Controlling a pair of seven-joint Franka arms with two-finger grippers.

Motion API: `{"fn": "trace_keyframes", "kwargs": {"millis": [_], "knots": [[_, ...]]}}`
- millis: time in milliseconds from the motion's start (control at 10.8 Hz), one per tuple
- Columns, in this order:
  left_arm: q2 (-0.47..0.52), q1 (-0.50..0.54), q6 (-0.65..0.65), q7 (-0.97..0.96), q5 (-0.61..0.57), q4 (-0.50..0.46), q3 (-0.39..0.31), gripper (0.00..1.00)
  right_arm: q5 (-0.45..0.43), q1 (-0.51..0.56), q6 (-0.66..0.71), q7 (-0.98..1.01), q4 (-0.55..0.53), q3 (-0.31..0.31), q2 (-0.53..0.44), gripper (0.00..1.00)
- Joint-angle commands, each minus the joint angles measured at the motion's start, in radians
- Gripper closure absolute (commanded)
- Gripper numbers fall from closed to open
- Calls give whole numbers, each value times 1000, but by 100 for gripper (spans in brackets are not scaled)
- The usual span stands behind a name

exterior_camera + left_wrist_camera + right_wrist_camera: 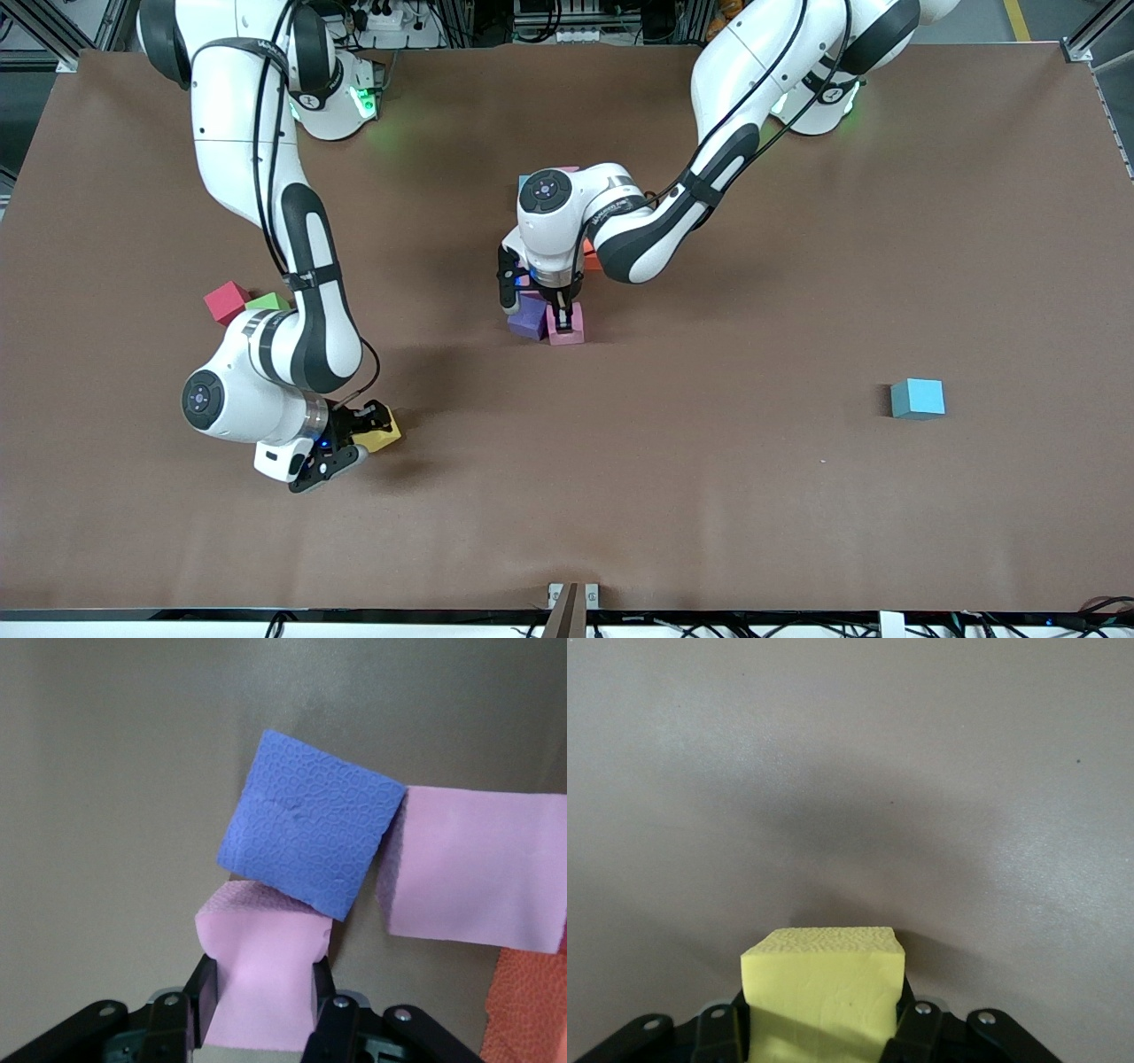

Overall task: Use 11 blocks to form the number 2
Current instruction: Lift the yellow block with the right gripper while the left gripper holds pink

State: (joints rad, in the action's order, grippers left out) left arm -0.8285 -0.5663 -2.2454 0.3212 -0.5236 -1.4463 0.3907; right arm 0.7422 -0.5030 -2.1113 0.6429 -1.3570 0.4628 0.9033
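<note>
Yellow block (383, 434), nearest the camera at the right arm's end, pinched in right gripper (354, 437), not yet brought to the figure. Blue block (917, 398) loose at the left arm's end. Mid-table, pink block (567, 324) clamped by left gripper (561, 316), touching tilted purple block (529, 317). Red block (227, 302) and green cube (267, 302) waiting aside. Figure largely hidden under left arm; count and shape unreadable.

The purple block (308, 835) is matte foam with a pebbled, cell-patterned face. The pink block (261, 979) and yellow block (824, 992) look the same soft foam, finely dimpled on top. The brown table (709, 461) is smooth, dull, paper-like. Arm shells (239, 106) are glossy white plastic.
</note>
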Motion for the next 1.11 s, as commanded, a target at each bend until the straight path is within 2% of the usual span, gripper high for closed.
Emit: {"fn": "trace_keyframes", "kwargs": {"millis": [0, 1016], "knots": [[-44, -17, -13, -8, 28, -2, -6, 63, -17, -8, 11, -35, -11, -3, -21, 85], [-41, -18, -11, 39, 25, -23, -4, 63, -15, -55, 11, -189, -17, -3, -32, 85]]}}
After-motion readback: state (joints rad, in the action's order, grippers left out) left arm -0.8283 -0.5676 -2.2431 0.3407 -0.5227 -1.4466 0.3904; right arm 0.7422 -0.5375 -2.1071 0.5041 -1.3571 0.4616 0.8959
